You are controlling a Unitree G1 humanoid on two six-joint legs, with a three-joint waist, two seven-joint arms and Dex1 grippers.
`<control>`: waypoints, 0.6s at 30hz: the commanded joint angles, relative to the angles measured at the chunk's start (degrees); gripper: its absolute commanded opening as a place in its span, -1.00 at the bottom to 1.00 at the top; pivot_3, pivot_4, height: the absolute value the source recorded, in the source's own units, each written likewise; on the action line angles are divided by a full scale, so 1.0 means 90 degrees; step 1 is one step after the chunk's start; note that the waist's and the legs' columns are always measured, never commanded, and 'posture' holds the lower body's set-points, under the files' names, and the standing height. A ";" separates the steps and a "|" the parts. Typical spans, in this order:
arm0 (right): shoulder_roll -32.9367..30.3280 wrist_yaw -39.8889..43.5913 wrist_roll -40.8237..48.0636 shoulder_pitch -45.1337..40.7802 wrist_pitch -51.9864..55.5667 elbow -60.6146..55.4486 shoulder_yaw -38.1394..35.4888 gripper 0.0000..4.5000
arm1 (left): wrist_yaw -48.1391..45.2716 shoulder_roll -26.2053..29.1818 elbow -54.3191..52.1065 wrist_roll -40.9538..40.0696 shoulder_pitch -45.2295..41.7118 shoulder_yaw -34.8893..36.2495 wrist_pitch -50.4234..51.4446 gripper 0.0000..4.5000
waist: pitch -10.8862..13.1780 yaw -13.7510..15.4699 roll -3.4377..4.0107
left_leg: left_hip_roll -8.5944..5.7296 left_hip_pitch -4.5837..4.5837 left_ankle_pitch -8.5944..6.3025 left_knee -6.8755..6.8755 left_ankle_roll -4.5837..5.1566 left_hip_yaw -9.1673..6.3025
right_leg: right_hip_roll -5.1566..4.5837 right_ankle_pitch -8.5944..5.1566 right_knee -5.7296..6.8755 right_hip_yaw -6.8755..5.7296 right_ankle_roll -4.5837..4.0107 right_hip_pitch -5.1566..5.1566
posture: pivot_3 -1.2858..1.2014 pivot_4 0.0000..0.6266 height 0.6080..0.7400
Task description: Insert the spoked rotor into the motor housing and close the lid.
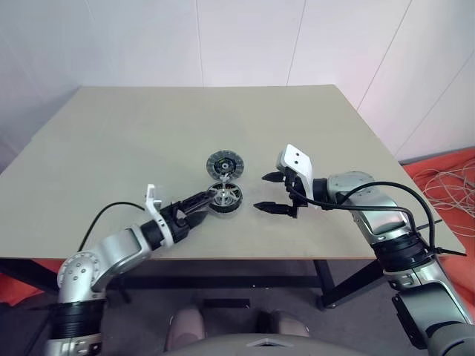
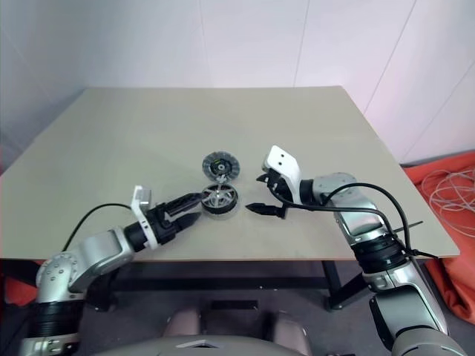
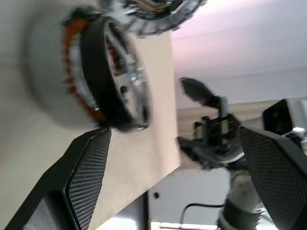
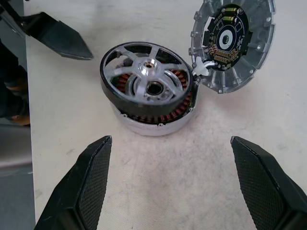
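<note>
Right wrist view shows the spoked rotor (image 4: 146,81) sitting askew on the motor housing (image 4: 153,122). Both your left gripper (image 1: 199,209) and right gripper (image 1: 269,193) stand open and empty; press the rotor level before fetching the lid (image 4: 233,45) just behind the housing.

Left tool (image 1: 194,210) open, right tool (image 1: 272,193) open, facing inward
</note>
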 commanded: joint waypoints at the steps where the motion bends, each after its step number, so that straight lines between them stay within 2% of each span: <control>1: 0.0016 0.0022 0.0108 -0.0175 -0.0064 -0.0161 -0.0103 1.00 | -0.0348 0.0292 -0.0176 -0.0050 -0.0014 0.0219 -0.0155 0.99 | 0.0000 0.0005 0.0000 | 0.0000 0.0003 0.0000 0.0001 0.0000 0.0000 | 0.0000 0.0000 0.0000 0.0005 0.0000 0.0002 | 0.03 -1.00 1.00; 7: 0.0068 0.0040 0.0097 -0.0216 -0.0075 -0.0136 -0.0079 1.00 | -0.0932 0.0801 -0.0172 0.0083 -0.0107 0.0308 -0.0130 0.99 | 0.0000 -0.0015 -0.0002 | -0.0002 0.0042 0.0001 0.0005 -0.0002 0.0000 | 0.0000 0.0000 -0.0001 0.0011 0.0001 0.0034 | 0.03 -1.00 1.00; 12: 0.0146 0.0046 0.0371 -0.0216 0.0175 -0.0268 -0.0263 1.00 | -0.1937 0.1314 -0.0059 0.1421 -0.0250 0.0613 -0.0472 0.99 | 0.0000 -0.0025 -0.0002 | 0.0000 0.0047 0.0003 0.0005 -0.0004 0.0000 | 0.0003 0.0000 -0.0001 0.0011 0.0000 0.0037 | 0.03 -1.00 1.00; 15: 0.0293 -0.0002 0.0649 -0.0261 0.0440 -0.0322 -0.0366 0.72 | -0.2735 0.1745 0.0148 0.2666 -0.0265 0.0635 -0.0841 1.00 | 0.0000 -0.0033 -0.0001 | 0.0000 0.0050 0.0003 0.0002 -0.0005 0.0000 | 0.0004 0.0000 0.0000 0.0014 0.0000 0.0036 | 0.03 -1.00 1.00; 18: 0.0380 -0.0054 0.0648 -0.0254 0.0510 -0.0366 -0.0253 0.25 | -0.3669 0.2089 0.0446 0.3822 -0.0254 0.0649 -0.1385 1.00 | 0.0000 -0.0037 -0.0001 | 0.0002 0.0050 0.0002 -0.0002 -0.0003 0.0000 | 0.0003 0.0000 -0.0001 0.0027 0.0000 0.0032 | 0.03 -1.00 1.00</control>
